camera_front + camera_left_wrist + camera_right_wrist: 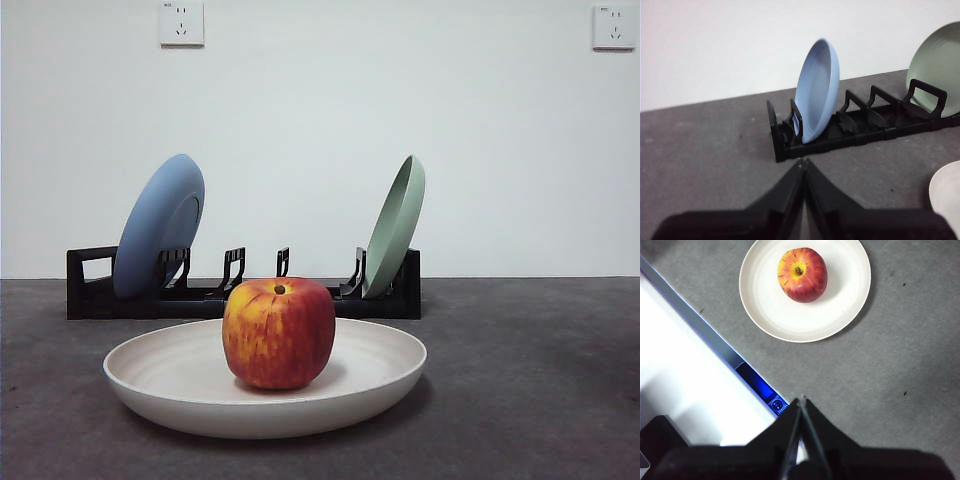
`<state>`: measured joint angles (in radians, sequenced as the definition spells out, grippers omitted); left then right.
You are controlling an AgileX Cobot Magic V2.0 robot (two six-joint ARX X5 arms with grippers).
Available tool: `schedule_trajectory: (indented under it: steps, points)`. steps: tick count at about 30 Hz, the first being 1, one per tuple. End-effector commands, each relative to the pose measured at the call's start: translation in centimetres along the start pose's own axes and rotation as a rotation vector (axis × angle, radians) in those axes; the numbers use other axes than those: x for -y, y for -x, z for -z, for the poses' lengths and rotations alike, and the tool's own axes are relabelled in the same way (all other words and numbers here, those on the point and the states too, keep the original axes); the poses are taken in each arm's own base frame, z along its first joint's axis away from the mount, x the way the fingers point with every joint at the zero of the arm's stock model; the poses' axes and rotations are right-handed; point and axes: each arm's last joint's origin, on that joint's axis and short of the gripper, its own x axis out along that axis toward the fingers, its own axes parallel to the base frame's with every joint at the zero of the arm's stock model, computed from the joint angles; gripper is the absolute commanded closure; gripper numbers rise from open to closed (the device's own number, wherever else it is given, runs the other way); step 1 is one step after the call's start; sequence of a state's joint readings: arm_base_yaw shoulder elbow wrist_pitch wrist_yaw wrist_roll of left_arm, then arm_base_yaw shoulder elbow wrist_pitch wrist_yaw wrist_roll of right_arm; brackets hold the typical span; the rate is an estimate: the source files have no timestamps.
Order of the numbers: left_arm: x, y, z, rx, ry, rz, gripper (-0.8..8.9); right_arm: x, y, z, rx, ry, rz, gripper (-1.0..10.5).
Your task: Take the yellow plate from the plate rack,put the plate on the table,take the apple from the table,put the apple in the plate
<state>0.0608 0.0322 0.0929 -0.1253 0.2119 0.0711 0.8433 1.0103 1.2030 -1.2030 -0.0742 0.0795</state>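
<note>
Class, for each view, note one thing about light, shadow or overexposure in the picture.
Front view: soft shadow under the apple on the plate. Right wrist view: a blown-out white area beside the table. Left wrist view: even light, the blue plate slightly soft.

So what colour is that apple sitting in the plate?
The apple is red with yellow-orange streaks, best seen in the front view.

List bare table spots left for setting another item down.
Bare table lies to both sides of the yellow plate, which holds the apple. It is crowded behind: the plate rack with the blue plate and green plate, leaving a narrow strip.
</note>
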Motion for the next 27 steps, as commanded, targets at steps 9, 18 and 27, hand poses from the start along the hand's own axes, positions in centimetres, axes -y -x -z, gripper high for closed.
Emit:
schedule_trajectory:
  steps: [9, 18, 27]
  points:
    - [0.1, -0.5, 3.0, -0.088, 0.108, -0.005, 8.17, 0.0, -0.2, 0.1, -0.003, -0.006, 0.004, 9.5]
    - [0.0, -0.5, 3.0, -0.092, 0.110, -0.006, 8.17, 0.0, -0.2, 0.1, -0.003, -0.006, 0.004, 9.5]
    - [0.0, -0.6, 3.1, -0.107, 0.113, -0.006, 8.17, 0.0, -0.2, 0.1, -0.003, -0.006, 0.004, 9.5]
